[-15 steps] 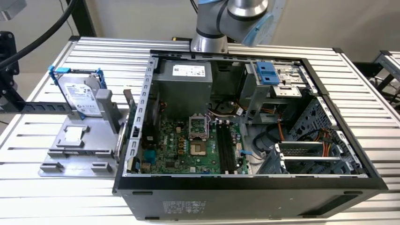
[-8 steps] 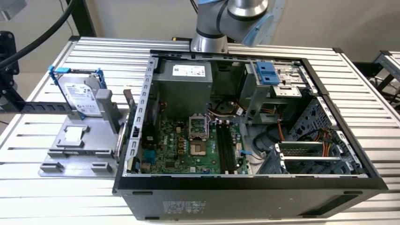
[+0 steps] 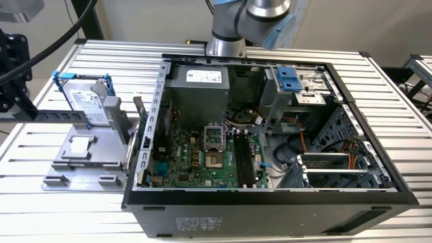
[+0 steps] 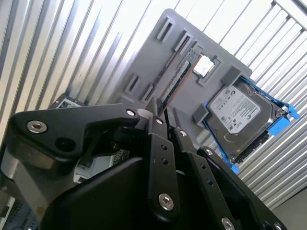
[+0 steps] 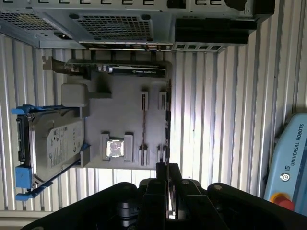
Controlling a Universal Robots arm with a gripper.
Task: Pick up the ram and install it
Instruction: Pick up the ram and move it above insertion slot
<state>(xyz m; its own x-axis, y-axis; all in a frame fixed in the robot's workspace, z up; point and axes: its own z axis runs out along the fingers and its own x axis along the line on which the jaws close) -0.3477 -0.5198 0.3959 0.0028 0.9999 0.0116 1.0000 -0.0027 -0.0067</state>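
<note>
Second wrist view gives the ram [image 4: 178, 76] most clearly. It is a thin, long, dark board with a brownish line along one side. It is held in the air above the short slotted blocks of the grey holder [image 4: 148, 57] and is already lifted. It hangs away from the holder's edge where the hard drive [image 4: 240, 115] leans in its blue bracket [image 4: 280, 122]. A small square chip [image 4: 204, 64] lies between the two.

The gripper [image 4: 164, 115] holds the ram by one end, in line with its length. Its two black fingers [image 4: 154, 132] stand close, with a narrow slit between them, and pinch the ram. The gripper hangs well above the table.

For any such pick, I judge that the slit should come down centred over the board's upper edge, nearer the middle of its length than the end. The fingers then press on the two broad faces. The lift should be straight and without twist, because the blocks seem to guide a board tightly and so thin a board probably bends easily.

The holder looks like matte grey plastic with blocky raised parts. The hard drive has a smooth metal lid with a pale label. The table [image 3: 60, 217] is of bright ribbed metal slats. The holder lies near its edge on the exterior view's left, beside the dark sheet-metal case [image 3: 270, 207]. Inside the case, on the green motherboard [image 3: 192, 162], the long black slots [image 3: 244, 157] look empty.
</note>
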